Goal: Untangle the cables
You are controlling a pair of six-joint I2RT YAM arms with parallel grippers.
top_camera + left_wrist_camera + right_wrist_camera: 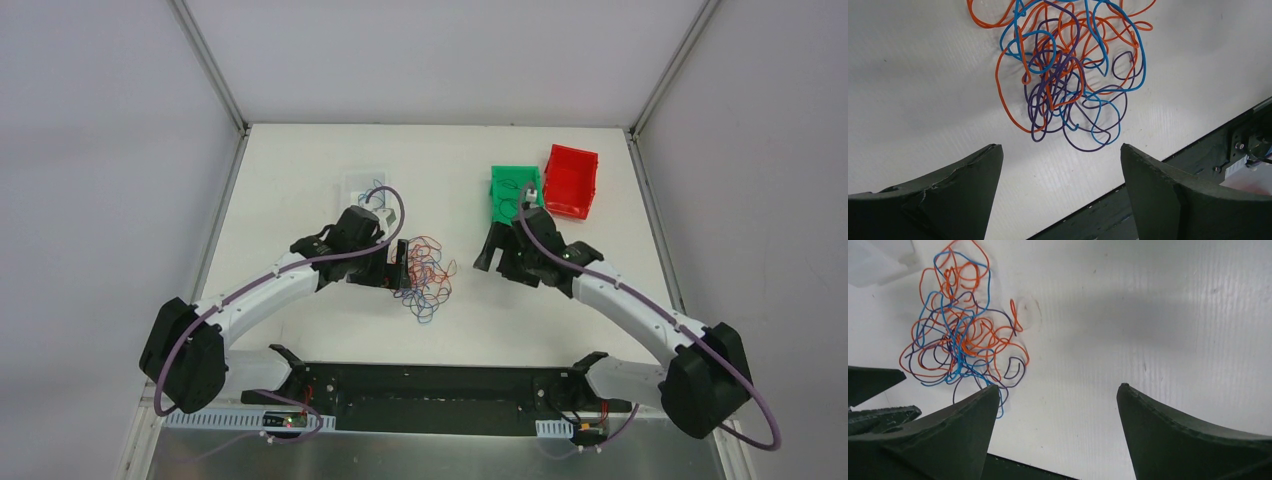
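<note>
The cables [426, 274] lie on the white table as one tangled heap of thin orange, blue and purple loops. My left gripper [402, 264] stands open at the heap's left edge. In the left wrist view the cables [1068, 75] sit just beyond my left gripper [1059, 146], with only bare table between its fingers. My right gripper [496, 262] is open to the right of the heap, apart from it. In the right wrist view the cables [960, 345] lie at the upper left, and my right gripper [1058, 386] holds nothing.
A green bin [515, 190] with a thin wire in it and a red bin [572, 180] stand at the back right. A pale clear tray [362, 186] holding a blue wire sits behind the left gripper. The black base rail [430, 385] runs along the near edge.
</note>
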